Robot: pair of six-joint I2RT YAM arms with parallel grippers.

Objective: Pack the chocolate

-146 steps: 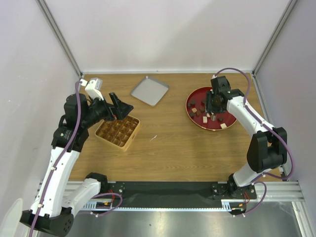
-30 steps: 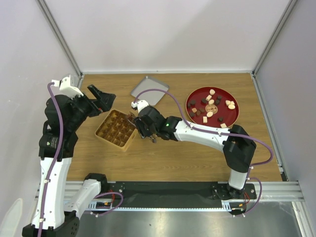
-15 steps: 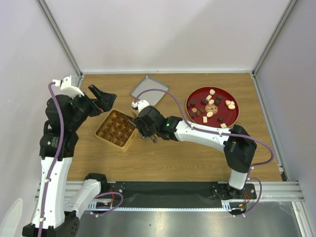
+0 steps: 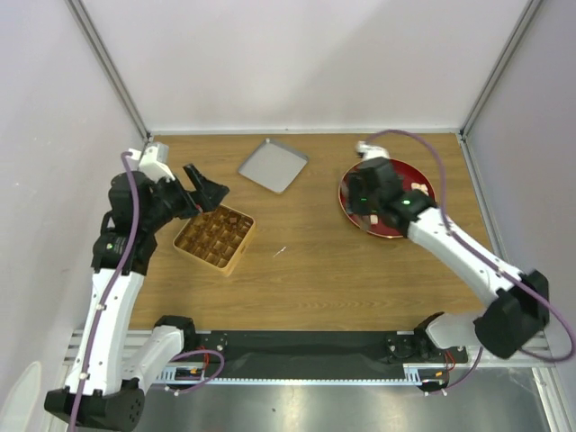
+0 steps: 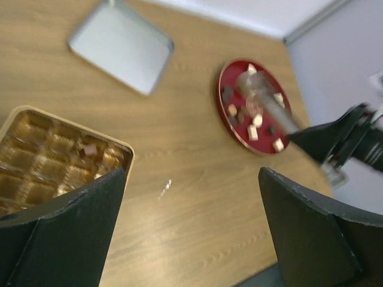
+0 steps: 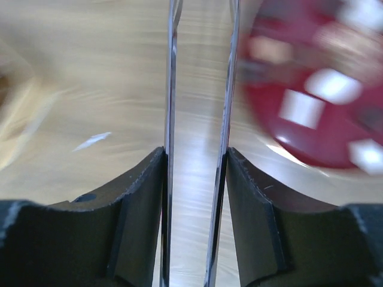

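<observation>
Wooden table (image 4: 306, 270): tongs (image 6: 170, 89), clamped in the right gripper (image 6: 194, 158), hover at the plate (image 5: 220, 95) right of the box (image 5: 128, 158), blades slightly apart. Their tips are out of view, so any catch cannot be told. Most chocolate (image 5: 252, 133) lies on that plate; only a piece or two sits in the box, near the left gripper (image 5: 191, 173), spread wide.

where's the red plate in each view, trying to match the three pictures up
Top external: the red plate sits right of centre, towards the far edge.
Left wrist: upper middle, right of centre.
Right wrist: upper right corner, blurred.
Shared landmark: the white scrap on the wood.
</observation>
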